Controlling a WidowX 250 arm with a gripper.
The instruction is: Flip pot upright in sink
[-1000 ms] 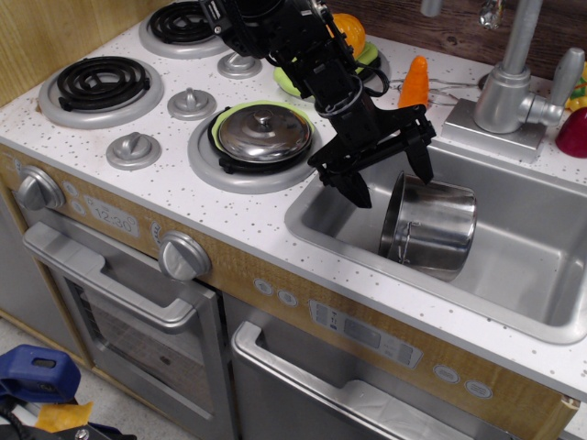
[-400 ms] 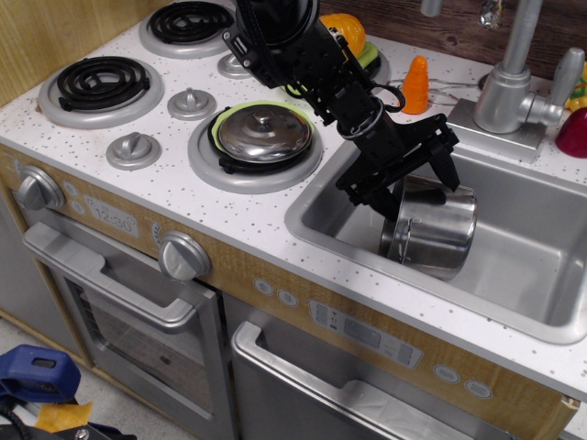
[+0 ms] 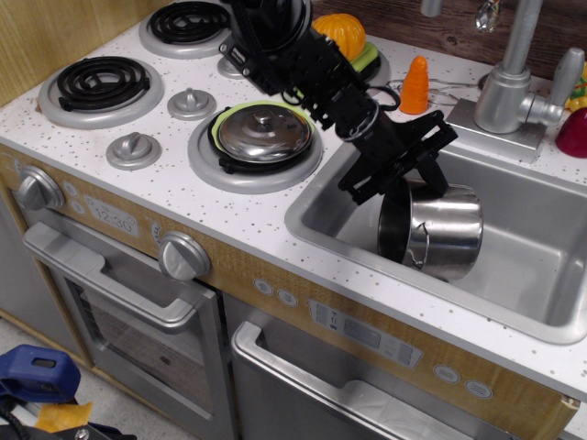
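Note:
The shiny steel pot lies on its side in the grey sink, its dark mouth facing left toward the sink's front-left corner, with a wire handle showing at its rim. My black gripper reaches down into the sink from the upper left and sits right at the pot's upper rim. Its jaws are partly open, one finger to the left of the mouth and the other over the pot's top. I cannot tell whether a finger is inside the rim.
A domed steel lid rests on the front right burner. The faucet stands behind the sink, with a toy carrot to its left. An orange food lies behind the arm and a red object at the right edge.
My gripper moved slightly right at the pot's rim. The pot shifted slightly, and its mouth now shows more.

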